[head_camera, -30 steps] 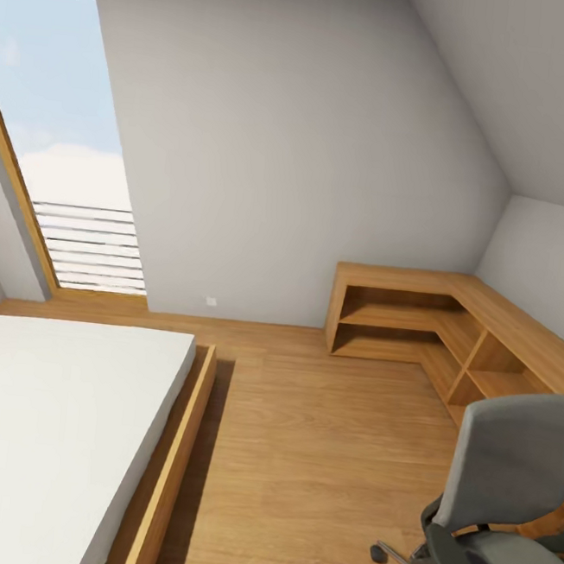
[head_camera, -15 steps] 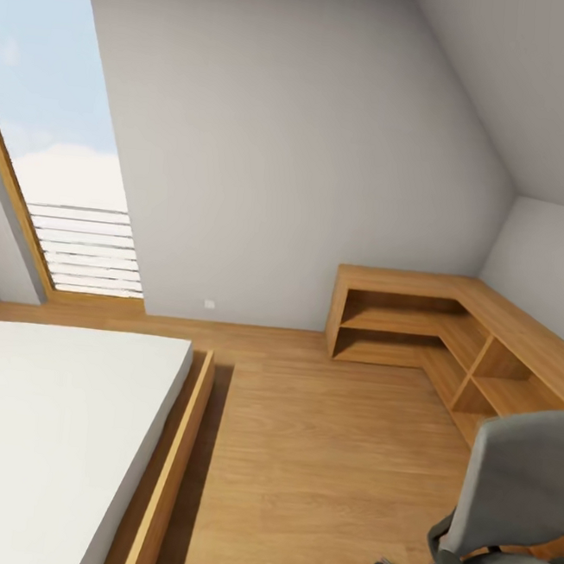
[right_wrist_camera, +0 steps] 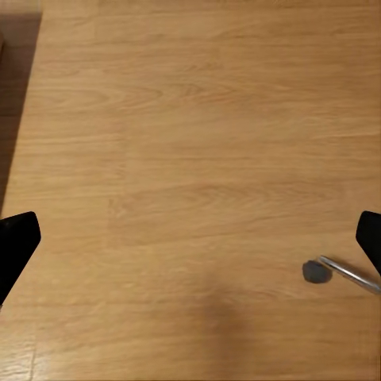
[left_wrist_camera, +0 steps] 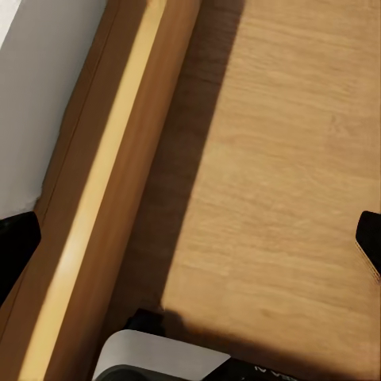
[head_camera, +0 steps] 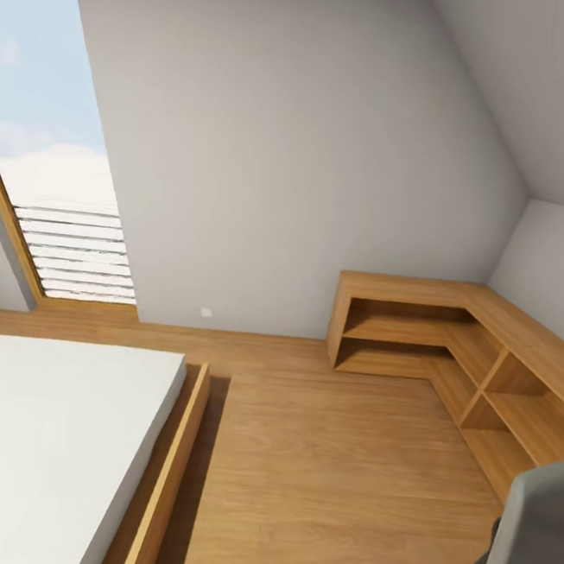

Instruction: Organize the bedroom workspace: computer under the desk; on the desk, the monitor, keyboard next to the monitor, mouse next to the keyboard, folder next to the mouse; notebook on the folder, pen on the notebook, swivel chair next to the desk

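I see the swivel chair (head_camera: 519, 550) cut off at the head view's lower right, beside the corner shelf (head_camera: 449, 343). Both arms' jaws stand wide open over bare floor (right_wrist_camera: 198, 159), holding nothing; the bed (head_camera: 48, 440) lies left.

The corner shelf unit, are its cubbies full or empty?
Empty: the wooden corner shelf unit shows bare boards in every open cubby facing the head view.

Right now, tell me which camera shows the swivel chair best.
The head view: the swivel chair's grey backrest sits at the lower right corner, cut by the frame edge. The right wrist view catches just one caster and a leg of its base on the floor.
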